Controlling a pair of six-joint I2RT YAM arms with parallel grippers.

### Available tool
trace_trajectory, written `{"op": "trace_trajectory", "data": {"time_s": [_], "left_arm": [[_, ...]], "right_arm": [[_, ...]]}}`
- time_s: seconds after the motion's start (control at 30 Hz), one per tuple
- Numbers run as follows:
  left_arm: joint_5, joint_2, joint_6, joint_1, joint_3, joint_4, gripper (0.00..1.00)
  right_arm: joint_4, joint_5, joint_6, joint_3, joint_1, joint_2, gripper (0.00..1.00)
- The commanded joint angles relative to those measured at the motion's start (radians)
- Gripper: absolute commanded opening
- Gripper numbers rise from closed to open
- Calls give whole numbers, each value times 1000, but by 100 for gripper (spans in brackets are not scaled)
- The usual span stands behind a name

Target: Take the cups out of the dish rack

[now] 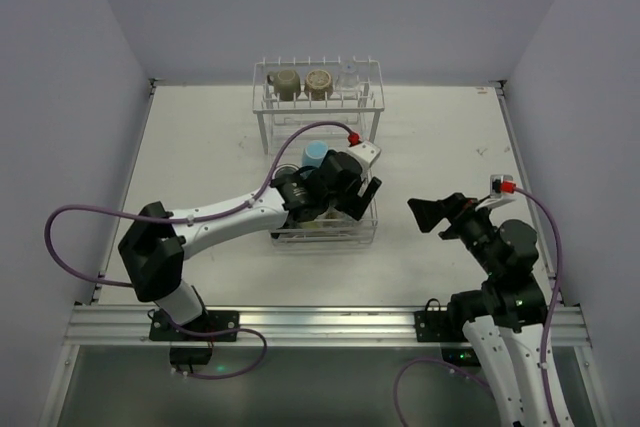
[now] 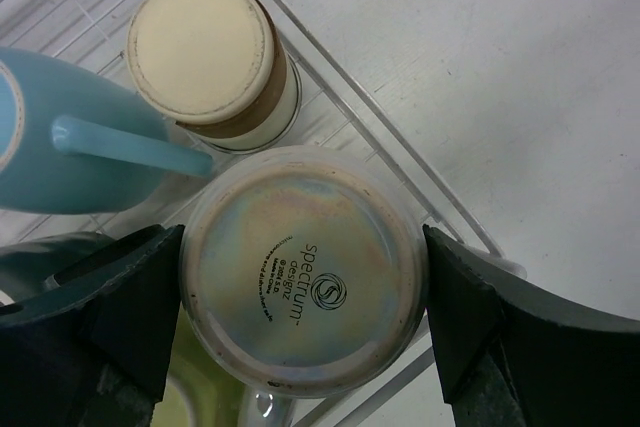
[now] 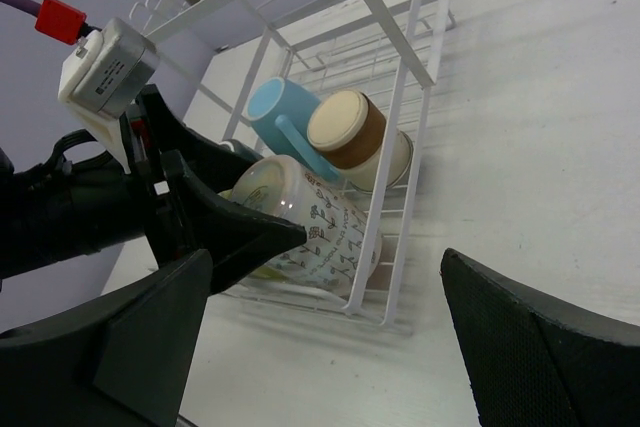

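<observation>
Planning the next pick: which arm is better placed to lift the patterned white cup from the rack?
Left. The left jaws straddle that upside-down cup in the dish rack; the right jaws hang open beside it, holding nothing.

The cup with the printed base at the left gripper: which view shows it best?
Left wrist: the cup fills the frame, printed base up, flanked by the left gripper. Right wrist shows its patterned side in the dish rack, partly behind that gripper. In top external the gripper covers it.
</observation>
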Motion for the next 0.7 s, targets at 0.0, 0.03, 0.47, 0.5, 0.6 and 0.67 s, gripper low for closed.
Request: {"op": "trace_trajectory", "data": {"time_s": [0.0, 0.03, 0.47, 0.5, 0.6, 0.67], "left_arm": [[21, -93, 0, 32, 23, 53, 0], [26, -96, -1, 35, 37, 52, 0], [17, -185, -18, 95, 86, 70, 0], [12, -195, -20, 99, 89, 72, 0], [0, -214, -26, 104, 91, 82, 0], [-2, -231, -35, 105, 89, 95, 0]], "right_arm": [[82, -63, 45, 2, 0, 24, 99], [89, -64, 46, 3, -2, 29, 99], [339, -170, 192, -85, 0, 122, 98], [369, -178, 206, -89, 1, 132, 97], [435, -199, 226, -99, 3, 159, 96], [484, -221, 238, -109, 7, 176, 96]]}}
